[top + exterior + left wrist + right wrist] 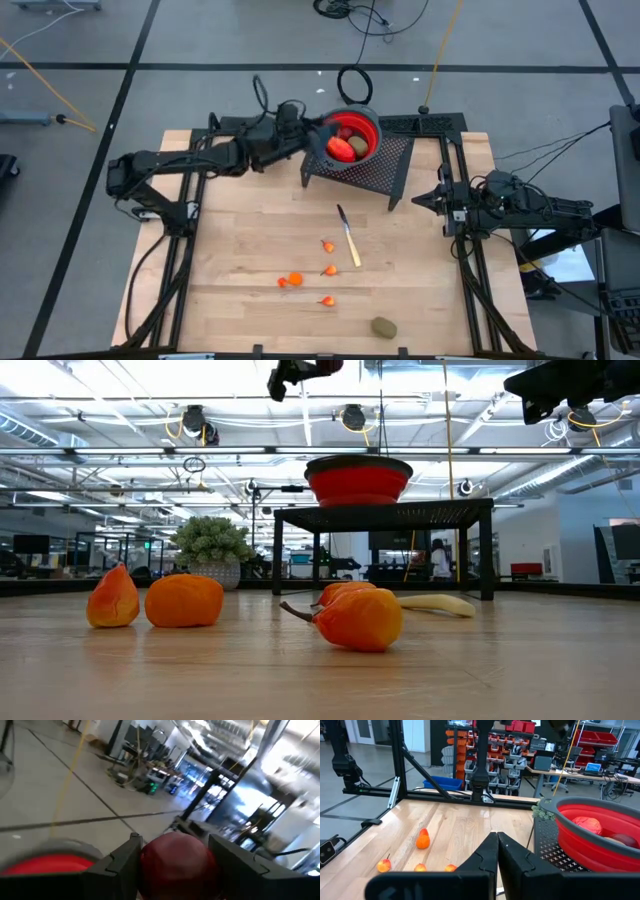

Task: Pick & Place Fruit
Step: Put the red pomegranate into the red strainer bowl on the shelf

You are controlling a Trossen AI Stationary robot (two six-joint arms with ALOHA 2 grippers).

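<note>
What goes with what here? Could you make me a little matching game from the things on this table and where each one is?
Things:
1. dark red ball
2. knife
3. brownish-green oval
4. red bowl

Places:
A. on top of the black mesh stand
B. alone near the table's front edge
C. between the fingers of the left gripper, above the bowl's rim
D. flat on the wood, mid-table, beside the small orange bits

Pairs: 1-C, 2-D, 3-B, 4-A

The right gripper waits shut at the table's right side.
</note>
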